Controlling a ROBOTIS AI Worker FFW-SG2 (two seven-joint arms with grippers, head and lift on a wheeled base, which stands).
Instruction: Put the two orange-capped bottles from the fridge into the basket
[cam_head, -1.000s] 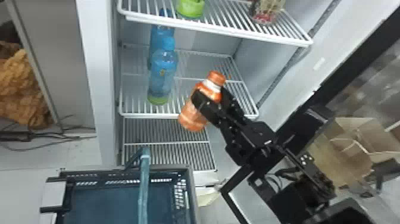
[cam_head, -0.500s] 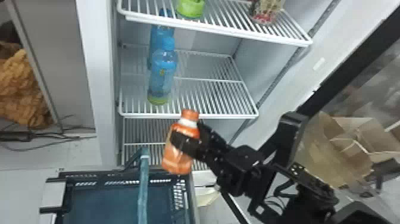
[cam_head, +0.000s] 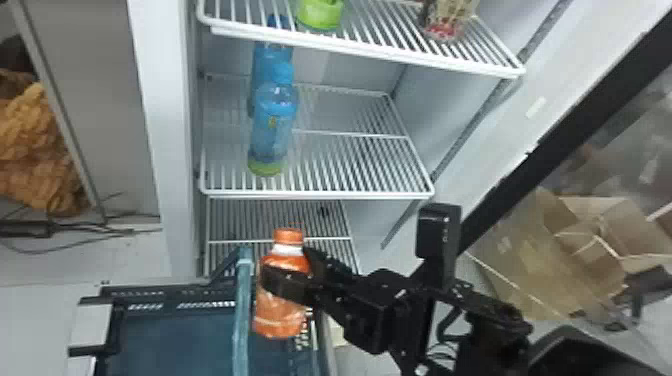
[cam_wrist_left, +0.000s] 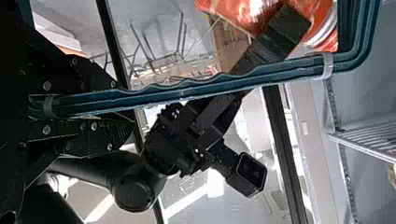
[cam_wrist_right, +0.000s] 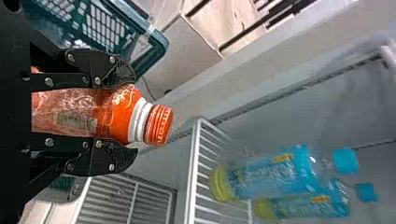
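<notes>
"How is the right arm posed?"

"It comes in from the near right of the head view and stretches left, with its wrist bent so that the right end effector (cam_head: 287, 266) points left, across the far right corner of the basket (cam_head: 150, 289)."

"Is it holding anything?"

"Yes, an orange-capped bottle (cam_head: 280, 317). The right end effector (cam_wrist_right: 134, 116) has one finger on either side of the bottle's upper body, clamped on it, apart only by the bottle's width. The cap (cam_wrist_right: 159, 125) and white neck stick out past the fingertips."

"And how does the bottle sit?"

"Nearly upright, cap up, with a slight tilt. In the head view it overlaps the right part of the basket, just right of the handle (cam_head: 242, 305). I can't tell whether its base is below the rim, or whether it touches the handle."

"What about the left end effector (cam_wrist_left: 132, 110)?"

"Closed around the teal handle, one finger along each side of it. In that wrist view the right arm crosses beyond the handle, with the orange bottle at its end."

"What's in the fridge?"

"Two blue bottles (cam_head: 272, 120) stand on the left of the middle shelf (cam_head: 320, 195), one behind the other. On the shelf above there's a green-based container (cam_head: 320, 14) to the left and a red-based one (cam_head: 445, 30) to the right."
</notes>
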